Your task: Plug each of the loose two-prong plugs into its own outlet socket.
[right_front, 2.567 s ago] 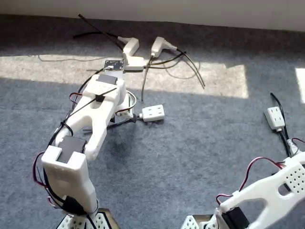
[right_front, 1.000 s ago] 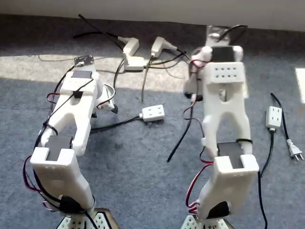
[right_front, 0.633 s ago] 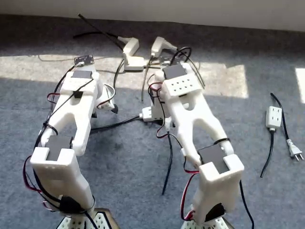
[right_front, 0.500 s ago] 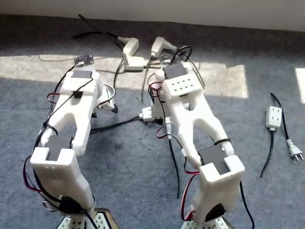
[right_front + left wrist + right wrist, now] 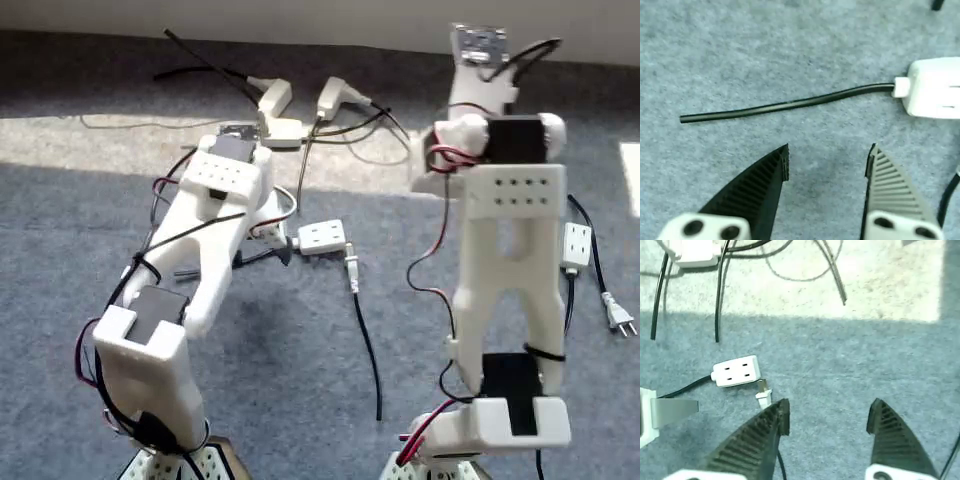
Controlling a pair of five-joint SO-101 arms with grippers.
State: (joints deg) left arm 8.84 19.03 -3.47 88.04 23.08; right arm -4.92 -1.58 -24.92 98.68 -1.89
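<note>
- left gripper: jaws wide and empty, low over the carpet; it sits at 9 o'clock of the mid socket, near that socket's lead; I judge it is placed there to steady the socket while a plug is pushed in
- mid socket: flat on the carpet with its slots up and nothing in them; the lead runs off at 9 o'clock under the left arm
- mid plug: loose at 5 o'clock of the mid socket and just beside it, prongs turned toward it; its cord trails to 6 o'clock; it looks staged for insertion but is not yet in
- right gripper: jaws wide, holding nothing; the arm is stretched toward 12 o'clock and held high, so its camera looks down on the mid socket and mid plug; probably a clear stance before coming down on the plug
- right socket and right plug: near each other but apart, the plug at 5 o'clock of the socket; this pair is also unjoined
</note>
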